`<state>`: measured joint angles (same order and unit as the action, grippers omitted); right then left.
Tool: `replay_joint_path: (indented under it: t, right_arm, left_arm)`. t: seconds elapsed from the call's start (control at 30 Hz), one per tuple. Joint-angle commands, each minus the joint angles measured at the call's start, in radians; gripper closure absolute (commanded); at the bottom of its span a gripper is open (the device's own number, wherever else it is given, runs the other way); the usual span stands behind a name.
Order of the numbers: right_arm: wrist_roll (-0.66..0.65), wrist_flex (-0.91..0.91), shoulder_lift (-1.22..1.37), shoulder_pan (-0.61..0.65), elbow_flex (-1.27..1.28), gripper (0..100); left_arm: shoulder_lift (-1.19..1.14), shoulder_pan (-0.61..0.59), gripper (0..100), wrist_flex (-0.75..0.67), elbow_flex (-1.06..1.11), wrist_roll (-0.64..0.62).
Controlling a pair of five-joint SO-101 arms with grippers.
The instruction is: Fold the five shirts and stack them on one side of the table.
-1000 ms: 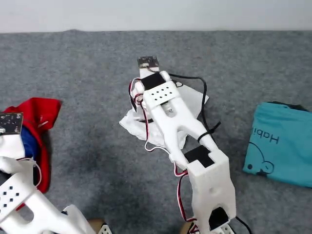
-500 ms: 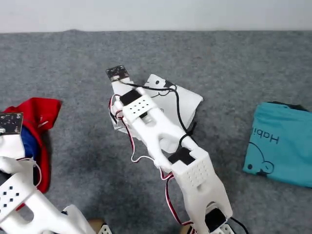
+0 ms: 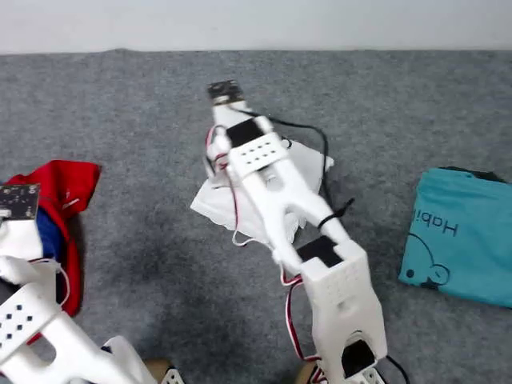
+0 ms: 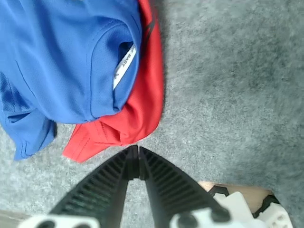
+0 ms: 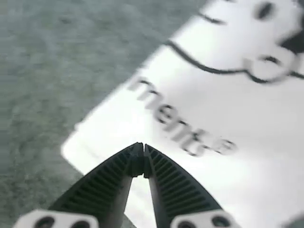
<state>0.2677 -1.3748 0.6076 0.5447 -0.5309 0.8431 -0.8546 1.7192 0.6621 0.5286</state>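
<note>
White shirt (image 3: 210, 204) (printed side up) lies under the right gripper (image 5: 138, 154), its jaws pressed together; the left gripper (image 4: 134, 159), also closed, hangs just beside the red shirt (image 4: 142, 111).

High camera down over table (image 3: 144, 120); wrist cameras close above red shirt (image 3: 72, 184), white shirt (image 3: 212, 204).

Grey felt surface (image 3: 144, 264), pale wall (image 3: 256, 24) behind, tan board edge (image 4: 237, 186)

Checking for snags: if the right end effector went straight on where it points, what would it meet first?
Probably the white shirt: the shut right end effector points onto its printed face near one edge, though how far above the cloth it is I cannot tell.
</note>
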Motion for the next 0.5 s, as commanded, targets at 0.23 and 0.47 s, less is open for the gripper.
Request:
replay_joint_path:
  t: [0.23,0.47]
  right_arm:
    - [0.275,-0.16,-0.096,-0.119,-0.057,79.9]
    - [0.367,-0.137,-0.091,-0.163,-0.055,57.9]
  left_arm:
    - [0.021,0.201,100,0.034,-0.013,0.003]
    - [0.021,0.199,100,0.032,-0.012,0.003]
